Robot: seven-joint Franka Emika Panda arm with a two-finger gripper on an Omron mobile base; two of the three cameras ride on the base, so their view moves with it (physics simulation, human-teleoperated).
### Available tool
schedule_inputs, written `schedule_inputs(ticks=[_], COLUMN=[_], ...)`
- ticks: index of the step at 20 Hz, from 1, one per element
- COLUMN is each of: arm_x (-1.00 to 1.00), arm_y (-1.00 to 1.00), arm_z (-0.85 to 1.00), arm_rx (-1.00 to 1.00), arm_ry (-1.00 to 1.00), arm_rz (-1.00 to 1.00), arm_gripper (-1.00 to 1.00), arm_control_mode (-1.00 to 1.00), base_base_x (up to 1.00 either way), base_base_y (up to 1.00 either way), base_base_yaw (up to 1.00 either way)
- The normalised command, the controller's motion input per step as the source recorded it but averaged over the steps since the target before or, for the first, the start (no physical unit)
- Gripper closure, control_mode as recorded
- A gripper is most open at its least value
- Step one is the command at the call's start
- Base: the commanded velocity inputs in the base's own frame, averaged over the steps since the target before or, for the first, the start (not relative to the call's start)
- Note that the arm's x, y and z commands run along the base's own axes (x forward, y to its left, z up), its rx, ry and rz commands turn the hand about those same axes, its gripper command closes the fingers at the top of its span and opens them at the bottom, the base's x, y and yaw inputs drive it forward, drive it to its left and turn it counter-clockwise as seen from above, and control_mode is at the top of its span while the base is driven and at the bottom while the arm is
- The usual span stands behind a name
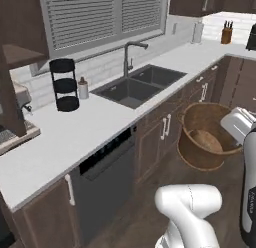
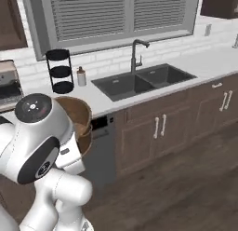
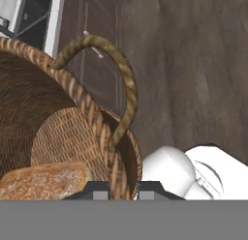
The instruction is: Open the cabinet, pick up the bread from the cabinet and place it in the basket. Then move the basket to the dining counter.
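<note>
The woven brown basket (image 1: 192, 123) hangs tilted in the air in front of the lower cabinet doors, above the wooden floor. The bread (image 1: 206, 141) lies inside it, and in the hand view the bread (image 3: 46, 180) is a golden-brown piece on the basket's bottom. My gripper (image 3: 121, 189) is shut on the rim of the basket (image 3: 63, 118), just below one loop handle (image 3: 127, 84). In the right base view the basket (image 2: 82, 114) is half hidden behind my arm. A dark brown wall cabinet (image 1: 20, 27) hangs at the upper left. The dining counter is out of view.
A white counter (image 1: 65, 137) runs along the wall with a dark double sink (image 1: 137, 84) and a faucet (image 1: 129, 57). A black tiered stand (image 1: 65, 84), a small bottle (image 1: 83, 88) and a knife block (image 1: 226, 33) stand on it. A dishwasher (image 1: 107, 179) sits below the counter.
</note>
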Motion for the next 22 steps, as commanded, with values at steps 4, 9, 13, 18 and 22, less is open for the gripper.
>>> schedule_inputs(ticks=[4,9,13,18,22], arm_x=[0.0,0.0,0.0,0.0,0.0], arm_y=[0.0,0.0,0.0,0.0,0.0], arm_z=[0.0,0.0,0.0,0.0,0.0], arm_rx=[0.0,0.0,0.0,0.0,0.0], arm_ry=[0.0,0.0,0.0,0.0,0.0], arm_rz=[0.0,0.0,0.0,0.0,0.0], arm_gripper=[1.0,1.0,1.0,1.0,1.0], arm_control_mode=[1.0,1.0,1.0,1.0,1.0], base_base_x=[0.0,0.0,0.01,0.02,0.12], base_base_y=[0.0,-0.01,-0.11,-0.11,-0.01], base_base_yaw=[-0.94,-0.9,-0.83,-0.85,-0.89])
